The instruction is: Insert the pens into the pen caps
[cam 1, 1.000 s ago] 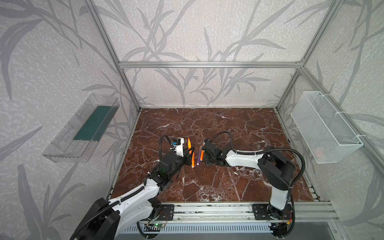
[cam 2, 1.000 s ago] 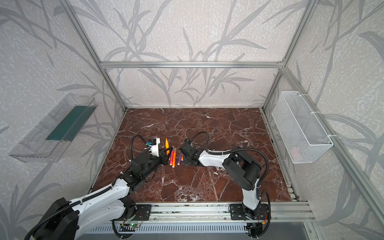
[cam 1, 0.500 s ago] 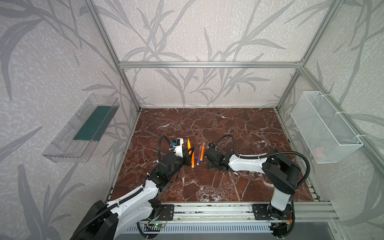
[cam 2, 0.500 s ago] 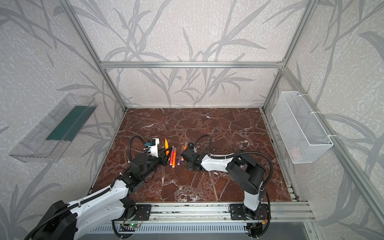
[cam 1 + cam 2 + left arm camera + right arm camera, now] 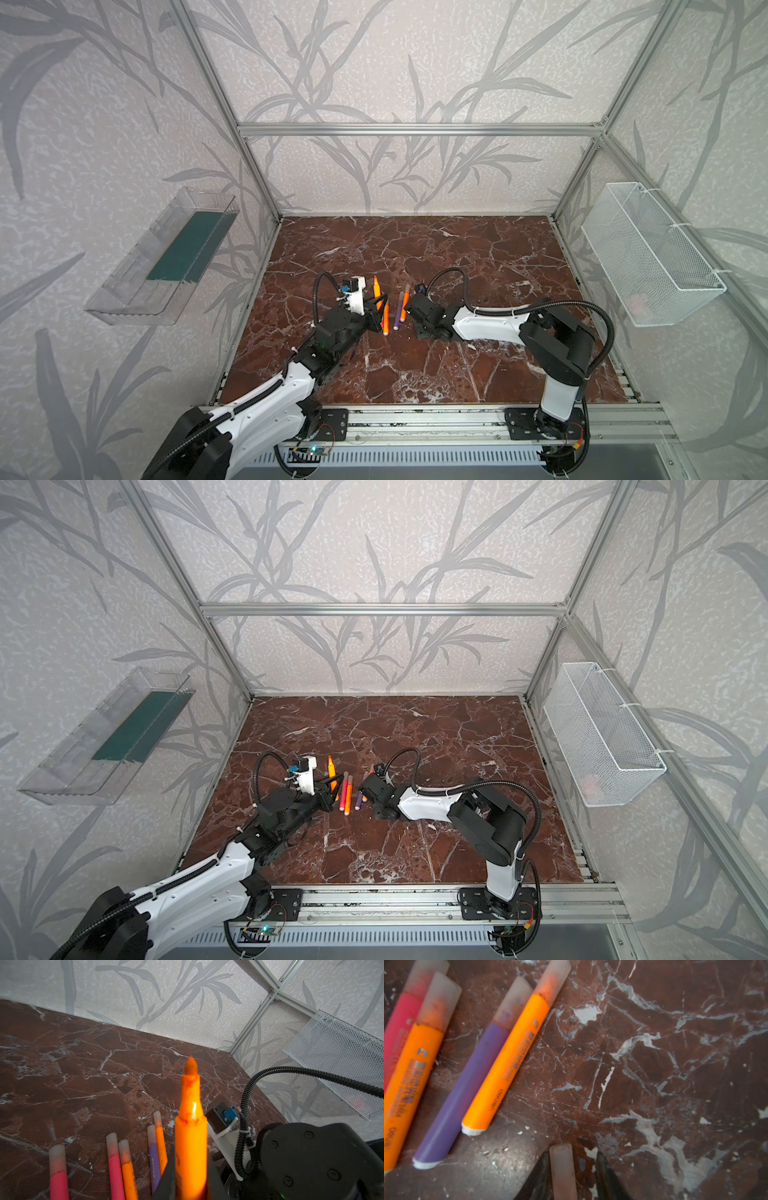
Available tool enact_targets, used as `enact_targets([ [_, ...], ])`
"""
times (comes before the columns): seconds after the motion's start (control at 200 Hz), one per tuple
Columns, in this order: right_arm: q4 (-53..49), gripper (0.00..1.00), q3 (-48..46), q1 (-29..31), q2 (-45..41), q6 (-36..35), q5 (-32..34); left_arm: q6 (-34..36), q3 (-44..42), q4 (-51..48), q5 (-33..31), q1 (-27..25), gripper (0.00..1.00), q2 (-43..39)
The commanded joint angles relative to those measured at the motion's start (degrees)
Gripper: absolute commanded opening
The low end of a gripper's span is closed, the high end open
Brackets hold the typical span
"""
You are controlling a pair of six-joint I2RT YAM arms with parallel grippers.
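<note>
Left arm (image 5: 266, 399): white shells, black joints (matte).
Right arm (image 5: 486, 328): same white-and-black, chunky black elbow.
Cables (image 5: 241, 1138): black ribbed hose arching off each wrist.
Camera mount (image 5: 355, 295): white bracket, small blue connector.
Joint housing (image 5: 311, 1159): matte black, round recessed screws.
Base plates (image 5: 528, 424): black, thin red wires nearby.

Left claw (image 5: 191, 1167) clamped, right claw (image 5: 571, 1154) parted

One orange pen (image 5: 506, 1059) reads "deli"; its other print is illegible.
</note>
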Motion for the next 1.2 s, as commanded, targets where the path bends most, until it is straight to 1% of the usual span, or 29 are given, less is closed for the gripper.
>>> enact_targets([
  [0.0,-2.4,0.33,0.0,0.3,2.0,0.2,0.1,-0.3,-0.7,0.2,0.8,0.2,0.0,-0.8],
  [0.175,-2.0,0.24,-0.9,0.3,1.5,0.6,0.0,-0.6,-0.7,0.6,1.2,0.2,0.0,-0.6],
  [0.265,-1.9,0.22,-0.9,0.3,1.7,0.5,0.1,-0.4,-0.7,0.7,1.6,0.2,0.0,-0.4],
  [0.36,-1.6,0.19,-0.8,0.1,1.8,0.4,0.0,0.0,-0.6,1.3,3.5,0.2,0.0,-0.1],
  [0.44,-1.2,0.16,-1.0,-0.2,1.1,0.3,-0.3,0.7,-0.6,2.4,7.2,0.2,0.0,0.3],
  [0.505,-0.3,0.14,-1.5,-0.6,-1.2,0.1,-0.6,1.3,-0.6,3.9,10.8,0.1,0.0,0.9],
  [0.6,0.3,0.12,-2.5,-0.8,-8.0,-0.4,0.4,2.8,0.1,5.6,17.7,0.2,0.0,2.5],
  [0.655,1.6,0.11,-3.6,-0.8,-14.6,-0.8,1.3,2.8,0.6,7.2,20.6,-0.1,0.0,3.8],
  [0.745,7.1,0.03,-6.2,-1.1,-24.3,-2.3,0.3,2.1,0.8,11.3,24.0,-0.7,0.0,6.4],
  [0.84,18.1,0.02,-11.1,-1.1,-33.3,-4.0,-3.0,1.4,1.1,15.0,26.2,-1.7,0.0,8.5],
  [0.92,28.5,0.02,-15.6,-1.1,-38.2,-4.8,-5.1,1.0,1.3,17.7,27.2,-2.9,0.0,9.8],
  [0.975,34.6,0.02,-17.8,-1.1,-39.8,-4.9,-6.7,0.9,1.1,19.3,27.3,-3.9,0.0,10.3],
  [1.045,39.7,0.0,-19.0,-1.1,-40.3,-4.7,-8.9,0.9,1.1,20.9,27.5,-5.3,0.0,10.7],
  [1.195,46.5,0.0,-19.8,-1.1,-39.0,-3.6,-12.4,2.0,1.5,22.0,26.1,-8.4,0.0,11.0],
])
